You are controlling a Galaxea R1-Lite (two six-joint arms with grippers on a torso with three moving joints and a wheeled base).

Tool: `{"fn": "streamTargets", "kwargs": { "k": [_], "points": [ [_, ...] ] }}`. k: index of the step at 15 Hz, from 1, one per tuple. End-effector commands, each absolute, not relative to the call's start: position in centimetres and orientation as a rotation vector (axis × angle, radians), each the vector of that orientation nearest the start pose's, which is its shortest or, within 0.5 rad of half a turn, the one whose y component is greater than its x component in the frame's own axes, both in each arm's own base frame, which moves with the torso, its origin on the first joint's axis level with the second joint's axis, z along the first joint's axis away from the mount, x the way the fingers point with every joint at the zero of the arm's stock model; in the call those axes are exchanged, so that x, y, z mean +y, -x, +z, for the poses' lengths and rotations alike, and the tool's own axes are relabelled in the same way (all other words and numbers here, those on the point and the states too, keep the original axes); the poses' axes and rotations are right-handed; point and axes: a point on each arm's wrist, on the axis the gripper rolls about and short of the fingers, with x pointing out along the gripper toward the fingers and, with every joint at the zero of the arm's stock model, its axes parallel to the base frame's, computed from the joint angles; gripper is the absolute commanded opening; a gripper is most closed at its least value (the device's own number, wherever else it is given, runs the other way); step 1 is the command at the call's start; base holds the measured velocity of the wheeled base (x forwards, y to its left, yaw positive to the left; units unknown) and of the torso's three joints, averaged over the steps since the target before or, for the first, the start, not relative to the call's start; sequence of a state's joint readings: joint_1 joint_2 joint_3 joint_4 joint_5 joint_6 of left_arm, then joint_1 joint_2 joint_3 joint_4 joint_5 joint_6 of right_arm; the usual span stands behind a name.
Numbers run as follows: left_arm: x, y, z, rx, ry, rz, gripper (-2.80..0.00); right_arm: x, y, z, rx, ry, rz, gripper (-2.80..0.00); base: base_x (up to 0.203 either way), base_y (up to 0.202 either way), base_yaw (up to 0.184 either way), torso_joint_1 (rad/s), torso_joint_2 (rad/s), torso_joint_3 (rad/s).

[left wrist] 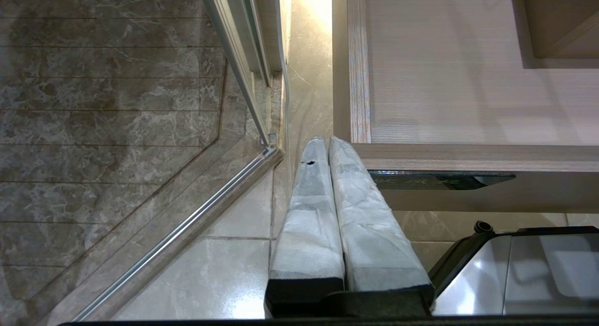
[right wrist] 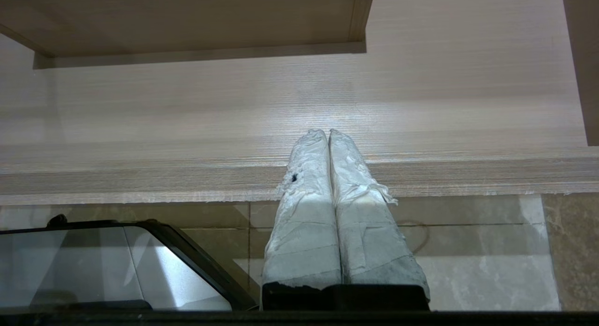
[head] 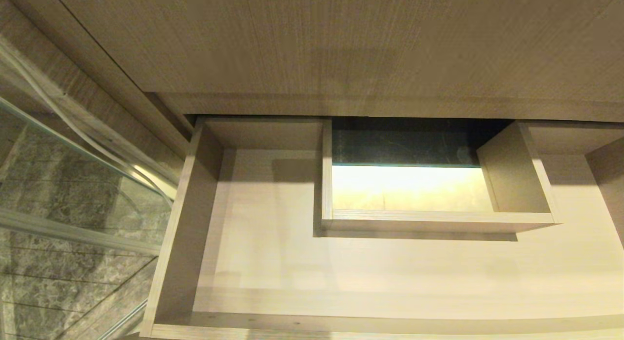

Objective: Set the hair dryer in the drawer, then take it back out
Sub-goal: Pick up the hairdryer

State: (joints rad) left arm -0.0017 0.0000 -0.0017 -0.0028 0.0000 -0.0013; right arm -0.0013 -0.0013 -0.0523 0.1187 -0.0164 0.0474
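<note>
The drawer [head: 171,242] stands pulled open below me, a wide shallow beige wood-grain tray with a bare floor. The hair dryer is out of view in every view. Neither gripper shows in the head view. My left gripper [left wrist: 326,141] hangs shut with nothing in it just outside the drawer's front corner [left wrist: 468,157], above the dark label plate [left wrist: 435,181]. My right gripper [right wrist: 327,133] is also shut and holds nothing, its taped fingertips over the drawer's front rim [right wrist: 140,176].
A walled cut-out box [head: 438,222] takes up the back middle of the drawer. A wood-grain cabinet panel [head: 341,37] rises behind. A glass shower door [head: 73,184] and marble tiles lie to the left. My dark base [left wrist: 514,270] sits under the drawer front.
</note>
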Motion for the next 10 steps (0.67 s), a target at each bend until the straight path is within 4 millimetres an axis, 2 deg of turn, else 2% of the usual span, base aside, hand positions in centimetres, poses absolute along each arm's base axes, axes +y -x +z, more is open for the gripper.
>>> {"fn": "streamTargets", "kwargs": {
  "k": [1,10],
  "points": [
    [0.0,2.29,7.62,-0.005,0.002,-0.002,-2.8,-0.03,2.72,7.76,0.067,-0.047,-0.02,-2.8,0.0,0.0,0.0,0.0,0.0,0.0],
    [0.0,2.28,7.63,-0.003,0.002,-0.002,-2.8,-0.03,2.72,7.76,0.067,-0.047,-0.02,-2.8,0.0,0.0,0.0,0.0,0.0,0.0]
  ]
}}
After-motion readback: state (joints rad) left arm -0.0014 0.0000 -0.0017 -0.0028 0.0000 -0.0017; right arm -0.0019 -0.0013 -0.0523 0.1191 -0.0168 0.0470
